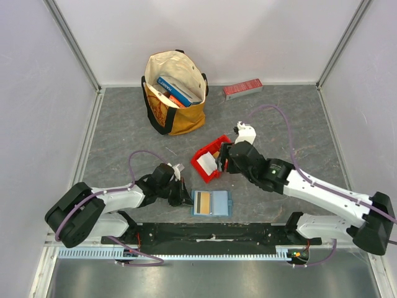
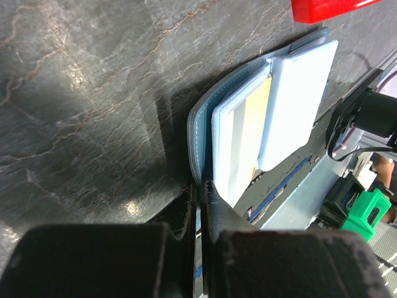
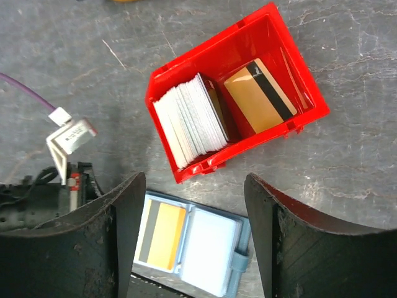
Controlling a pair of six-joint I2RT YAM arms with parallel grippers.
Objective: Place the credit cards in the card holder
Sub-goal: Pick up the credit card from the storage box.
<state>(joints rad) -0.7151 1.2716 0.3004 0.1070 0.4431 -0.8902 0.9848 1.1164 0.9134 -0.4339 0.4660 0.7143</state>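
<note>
Our left gripper [image 2: 200, 186], its black fingers pressed together, touches the edge of the teal-blue folding card holder [image 2: 279, 105]. The holder lies open on the grey marbled table [image 1: 118, 136] with one tan card [image 3: 164, 226] in a slot. Our right gripper [image 3: 193, 183] hangs spread wide and bare above the red plastic bin [image 3: 211, 62], which contains a white card stack [image 3: 189, 121] and a tan striped card [image 3: 257, 96].
</note>
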